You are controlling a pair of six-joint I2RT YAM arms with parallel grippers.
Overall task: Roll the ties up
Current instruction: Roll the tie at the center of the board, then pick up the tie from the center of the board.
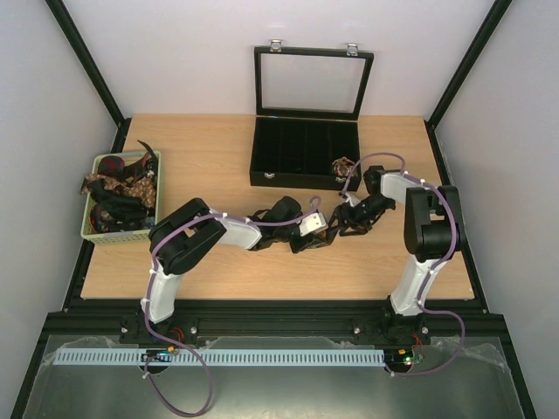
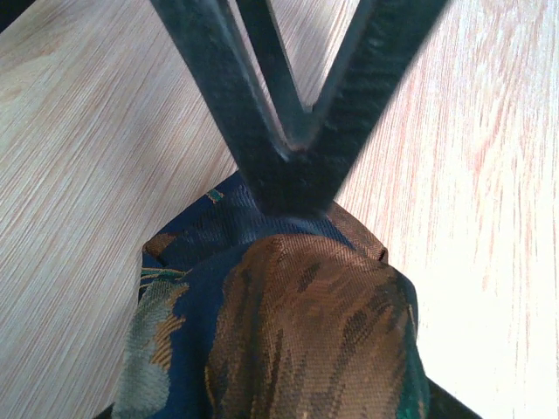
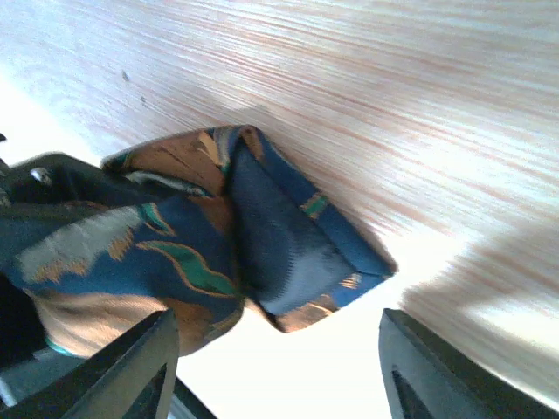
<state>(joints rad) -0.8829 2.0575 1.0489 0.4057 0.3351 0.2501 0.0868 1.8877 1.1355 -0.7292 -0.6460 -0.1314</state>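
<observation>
Two arms meet near the middle of the counter (image 1: 262, 275), their hands nose to nose over one tie (image 3: 201, 236). That tie is dark blue with brown, green and pale motifs, and it lies bunched between the two hands just in front of the black box (image 1: 306, 153). The left hand (image 1: 321, 230) appears to be clenched on it. In the left wrist view the brown and blue fabric fills the space between the hand's own fingers, though these are almost wholly hidden, so the grip is hard to confirm. A folded corner of the tie juts out toward the right hand (image 3: 278, 325) and casts a shadow on the wood below it.

The right hand is released, its two fingers standing wide apart on either side of that folded corner, with nothing between them.

The box stands at the far side of the counter with its glass lid raised. A small patterned bundle (image 1: 344, 166) sits at its front right corner. At the left edge a pale green basket (image 1: 92, 229) holds more ties (image 1: 122, 188), heaped loosely.
</observation>
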